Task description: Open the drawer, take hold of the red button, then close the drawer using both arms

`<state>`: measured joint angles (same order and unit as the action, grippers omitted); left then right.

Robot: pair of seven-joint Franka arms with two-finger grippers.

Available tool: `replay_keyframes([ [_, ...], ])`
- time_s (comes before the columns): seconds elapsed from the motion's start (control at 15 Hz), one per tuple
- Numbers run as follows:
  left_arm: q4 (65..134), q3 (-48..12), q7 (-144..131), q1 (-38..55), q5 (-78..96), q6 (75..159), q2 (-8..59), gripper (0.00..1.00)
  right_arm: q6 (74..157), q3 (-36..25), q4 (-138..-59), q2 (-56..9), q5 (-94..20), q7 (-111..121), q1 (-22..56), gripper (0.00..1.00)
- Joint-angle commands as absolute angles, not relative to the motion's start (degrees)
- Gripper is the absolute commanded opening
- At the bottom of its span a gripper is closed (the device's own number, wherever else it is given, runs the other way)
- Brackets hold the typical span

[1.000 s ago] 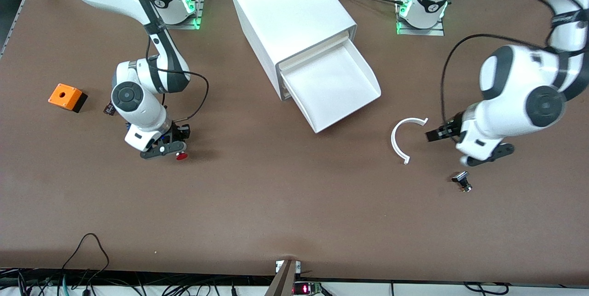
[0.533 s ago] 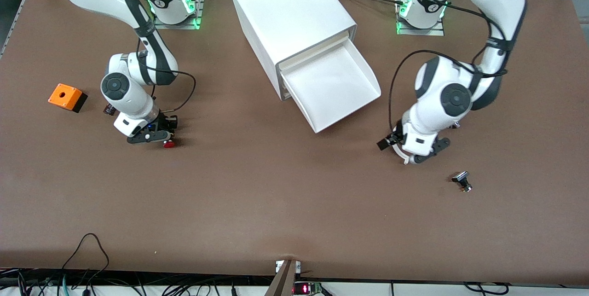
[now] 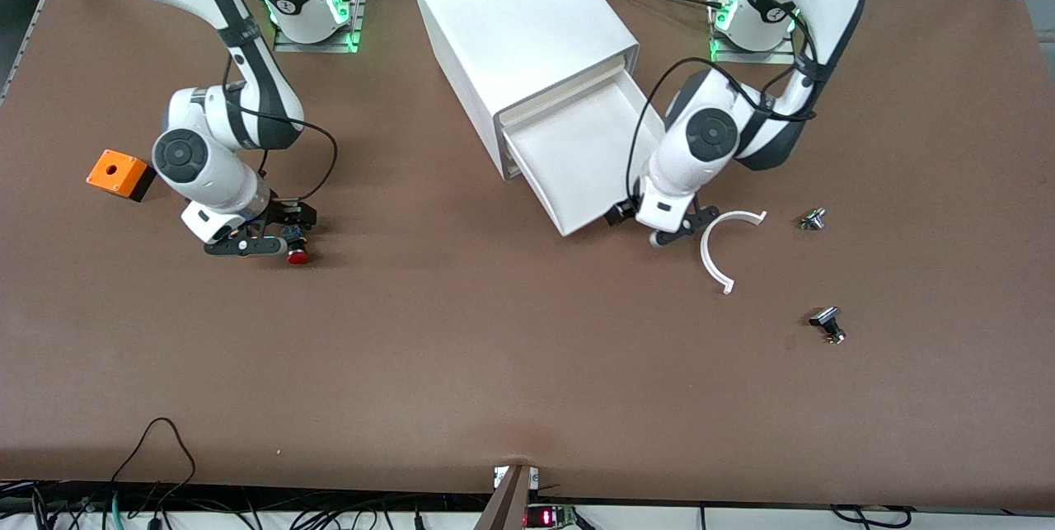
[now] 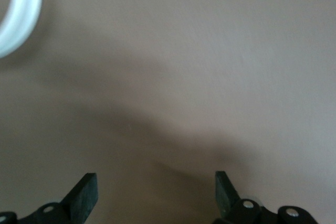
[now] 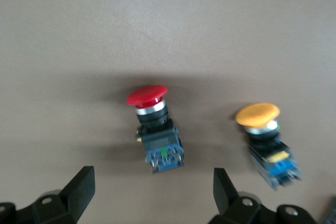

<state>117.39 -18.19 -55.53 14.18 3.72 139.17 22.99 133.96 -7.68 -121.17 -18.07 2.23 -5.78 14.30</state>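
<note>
Right pincer [image 5: 152, 192] has spread wide, releasing the button [image 5: 155, 129]; left pincer [image 4: 152, 195], wide, moved beside the drawer [image 3: 589, 155].

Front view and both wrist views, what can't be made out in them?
Orange-capped push button: clear in the right wrist view, but covered by the right arm in the front view.
Red-capped push button: the front view shows only its cap, and its dark body merges with the open right hand.
White curved plastic strip: cut off by the left wrist view's edge.
Small silvery part and small dark part: too small to identify.
</note>
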Motion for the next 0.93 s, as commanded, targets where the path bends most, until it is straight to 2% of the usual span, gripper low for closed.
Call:
replay_keyframes([
  [0.0,121.5,-22.1,-56.1,14.2,5.4,139.6,19.7,0.99,121.4,-6.9,-112.7,-17.3,2.1,-7.2,13.5,1.00],
  [0.2,122.6,-25.5,-58.5,14.2,9.7,139.6,18.8,0.99,115.1,-6.9,-108.0,-16.7,1.9,-7.9,13.5,1.00],
  [0.47,124.2,-29.6,-59.1,14.2,13.1,139.6,18.7,0.99,110.7,-6.9,-102.1,-14.9,2.0,-7.2,13.5,1.00],
  [0.87,125.2,-31.7,-59.1,14.2,15.9,139.4,18.7,0.99,105.8,-7.6,-95.5,-12.7,2.2,-7.2,12.7,1.00],
])
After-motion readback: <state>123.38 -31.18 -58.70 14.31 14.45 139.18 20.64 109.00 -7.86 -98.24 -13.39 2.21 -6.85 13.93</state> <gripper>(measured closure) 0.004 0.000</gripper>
